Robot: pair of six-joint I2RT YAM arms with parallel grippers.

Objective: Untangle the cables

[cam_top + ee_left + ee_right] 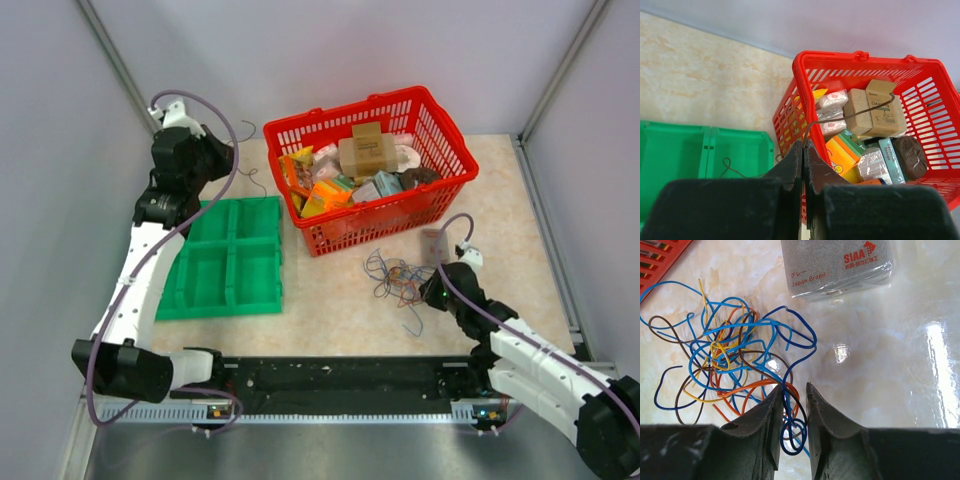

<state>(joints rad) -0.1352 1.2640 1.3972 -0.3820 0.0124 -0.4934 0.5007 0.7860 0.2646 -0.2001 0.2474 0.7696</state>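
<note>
The right gripper [793, 387] is low over the table [880, 365], and its jaws are only a little way apart. A loop of blue wire [790, 435] runs through the gap between them. The gap looks wider than the wire, so I think the wire is not pinched yet. Just past the tips lies the bunch of cables [725, 355], in blue, orange, yellow and brown, all crossing over each other. A grey pack [840, 265] lies on the table beyond them, apart from the bunch. From above, the cables [395, 280] sit in front of the red basket [330, 120], with the right gripper [432, 295] at their near right side. The left gripper [803, 145] is up high and squeezed shut on one thin dark wire [850, 116]. That wire curves up from its tips and across the view of the basket [855, 56]. A thin dark loop also shows over the green tray [710, 131], but I cannot tell if it is the same wire. So one wire looks pulled free and is well away from the rest. Most of the job is left: the bunch is knotted, and the blue wire looks like the next one to pull out.
</note>
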